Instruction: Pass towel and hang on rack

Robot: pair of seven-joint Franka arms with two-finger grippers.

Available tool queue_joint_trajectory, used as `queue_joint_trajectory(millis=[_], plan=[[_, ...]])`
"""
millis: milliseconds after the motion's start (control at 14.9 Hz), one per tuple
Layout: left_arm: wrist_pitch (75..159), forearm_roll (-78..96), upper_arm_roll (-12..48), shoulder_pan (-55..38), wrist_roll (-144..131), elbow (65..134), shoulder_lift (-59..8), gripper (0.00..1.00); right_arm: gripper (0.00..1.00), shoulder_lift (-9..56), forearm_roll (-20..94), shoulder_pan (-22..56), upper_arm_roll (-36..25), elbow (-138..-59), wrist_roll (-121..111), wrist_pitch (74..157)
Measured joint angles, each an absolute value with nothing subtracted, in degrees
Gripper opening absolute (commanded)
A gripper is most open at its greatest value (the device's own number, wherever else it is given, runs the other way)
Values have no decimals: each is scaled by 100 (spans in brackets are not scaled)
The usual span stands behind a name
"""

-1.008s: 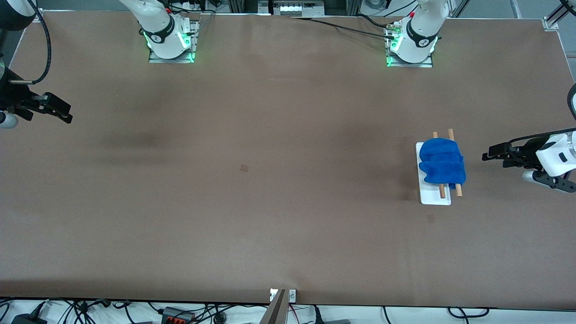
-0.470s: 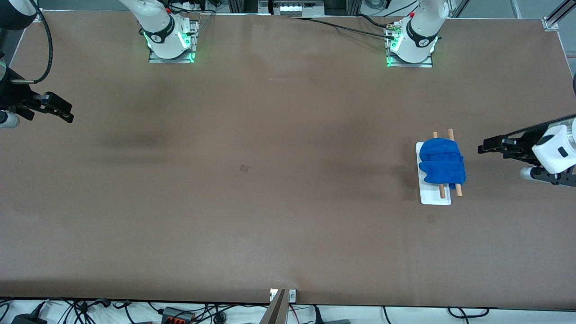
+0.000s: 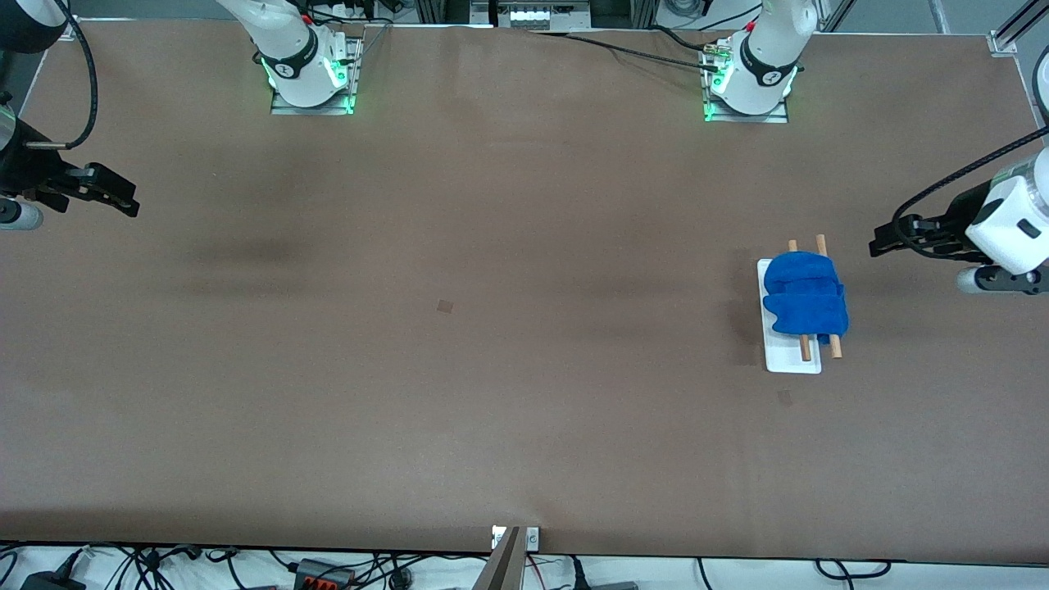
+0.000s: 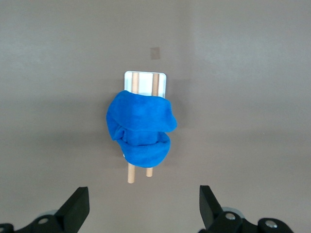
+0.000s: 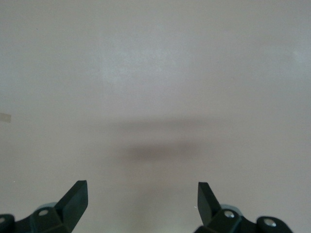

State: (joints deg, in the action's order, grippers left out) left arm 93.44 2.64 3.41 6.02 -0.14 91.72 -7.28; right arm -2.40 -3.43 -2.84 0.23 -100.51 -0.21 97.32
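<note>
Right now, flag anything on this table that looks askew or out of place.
Only the towel stands out a bit: it sits bunched in a lump across the rack's two rods instead of hanging flat. Both the left gripper and right gripper are open and holding nothing.

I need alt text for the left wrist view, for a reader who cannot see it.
A blue towel lies bunched over the two wooden rods of a white rack on a brown table. The open left gripper shows at the picture's edge, apart from the towel.

1. The table (image 3: 492,393) is a wide brown surface.
2. The rack (image 3: 788,360) sits on it toward the left arm's end, white base flat on the table.
3. Both arm bases are mounted along one long edge.
</note>
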Motion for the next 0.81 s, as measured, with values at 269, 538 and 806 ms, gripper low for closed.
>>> queue_joint_trajectory(millis=[269, 538, 806], plan=[[9419, 264, 9, 290, -178, 9517, -384, 100, 100, -263, -342, -283, 25, -10061, -27, 9730], [9454, 264, -134, 151, -193, 9722, -207, 100, 100, -268, -342, -283, 27, -10061, -27, 9757], [9500, 264, -153, 141, -193, 9726, -194, 100, 100, -262, -342, -283, 26, -10063, -27, 9829]])
